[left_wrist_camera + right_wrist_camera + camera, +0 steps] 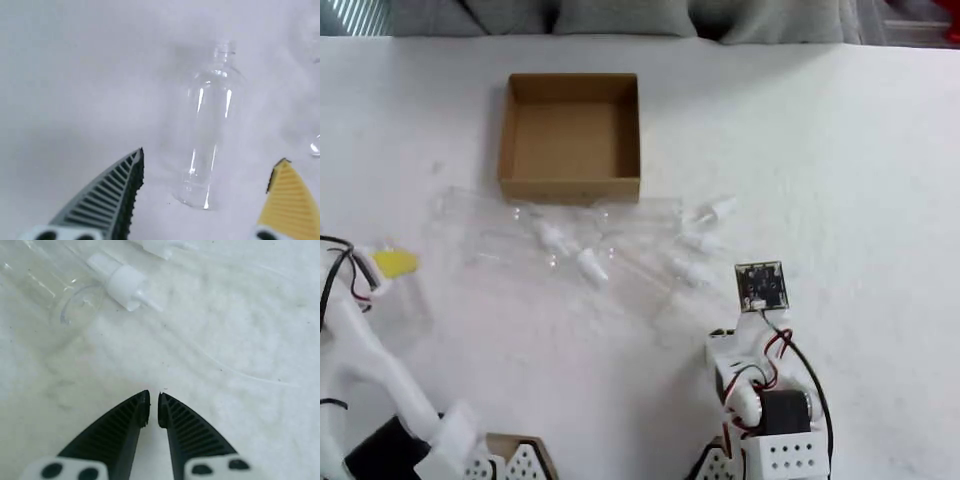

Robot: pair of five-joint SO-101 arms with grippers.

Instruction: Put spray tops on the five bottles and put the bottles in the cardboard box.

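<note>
Your left end effector (212, 156) is spread wide and empty; a capless clear bottle (207, 125) lies on the table (75, 75) straight ahead, long axis running away from it, neck farthest. Your right end effector (152, 407) is pinched shut on nothing, a white spray top (125, 285) just ahead; the high view places the cardboard box (570, 187) beyond both.

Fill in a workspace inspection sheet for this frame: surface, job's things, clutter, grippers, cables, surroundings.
Surface: white table, lightly textured.
Job's things: cardboard box open and empty; clear bottles and white spray tops lie loose in front of it.
Clutter: nothing seen.
Grippers: left gripper open, facing an uncapped bottle; right gripper shut, empty, near a spray top.
Cables: red and black wires on the right arm.
Surroundings: grey cushions beyond the far edge.
</note>
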